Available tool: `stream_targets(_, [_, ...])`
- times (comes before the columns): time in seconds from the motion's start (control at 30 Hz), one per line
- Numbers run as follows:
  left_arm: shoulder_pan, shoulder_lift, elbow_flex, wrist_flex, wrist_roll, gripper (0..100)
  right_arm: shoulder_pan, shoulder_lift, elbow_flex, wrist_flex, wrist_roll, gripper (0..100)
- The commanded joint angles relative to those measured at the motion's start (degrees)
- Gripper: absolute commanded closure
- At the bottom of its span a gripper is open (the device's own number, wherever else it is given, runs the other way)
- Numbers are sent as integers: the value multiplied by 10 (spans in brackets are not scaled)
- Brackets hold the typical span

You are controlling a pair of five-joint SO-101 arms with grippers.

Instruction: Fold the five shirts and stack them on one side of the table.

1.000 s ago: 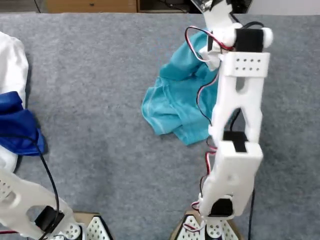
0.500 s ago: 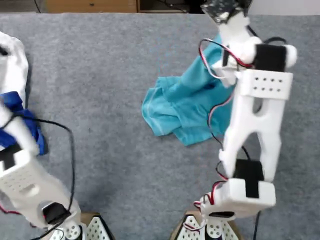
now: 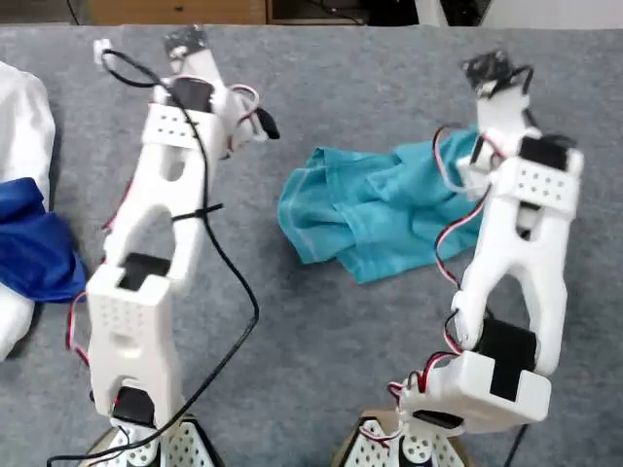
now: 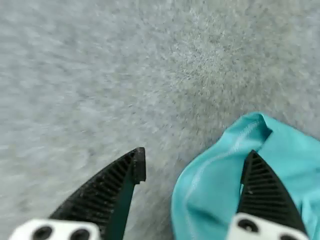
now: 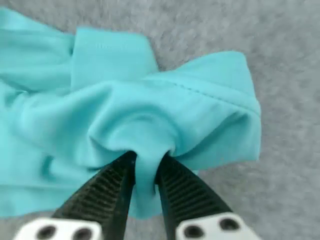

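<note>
The right hand (image 5: 145,161) clenched on the bunched teal shirt (image 3: 370,219) — the left hand (image 4: 196,159) spread wide at its edge, over the desk (image 3: 341,88).

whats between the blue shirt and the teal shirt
The white plastic left arm and its thin black cable stand between the crumpled blue shirt and crumpled teal shirt, in the high view.

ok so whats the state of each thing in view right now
teal shirt: unfolded, crumpled mid-table, one fold pinched
blue shirt: unfolded, bunched at the table's edge, lying over the white one
white shirt: unfolded, in a heap at the same edge
left gripper: open, over the teal shirt's edge
right gripper: shut on the teal shirt
</note>
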Motion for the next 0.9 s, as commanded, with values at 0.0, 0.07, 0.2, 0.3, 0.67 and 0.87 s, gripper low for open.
stream_targets(0.0, [29,46,-22,-47,50,693,7,-34,113,-186,-40,993])
stream_targets(0.07, [47,80,-52,-57,64,693,7,-32,161,-262,-63,993])
stream_targets(0.2, [87,134,-144,-58,82,693,9,-31,220,-361,-113,993])
stream_targets(0.3, [98,175,-217,-55,109,693,15,-31,234,-393,-113,993])
stream_targets(0.67, [99,267,-336,-78,193,693,15,-16,234,-396,-113,993])
stream_targets(0.87, [112,318,-363,-95,278,705,15,5,216,-394,-113,993])
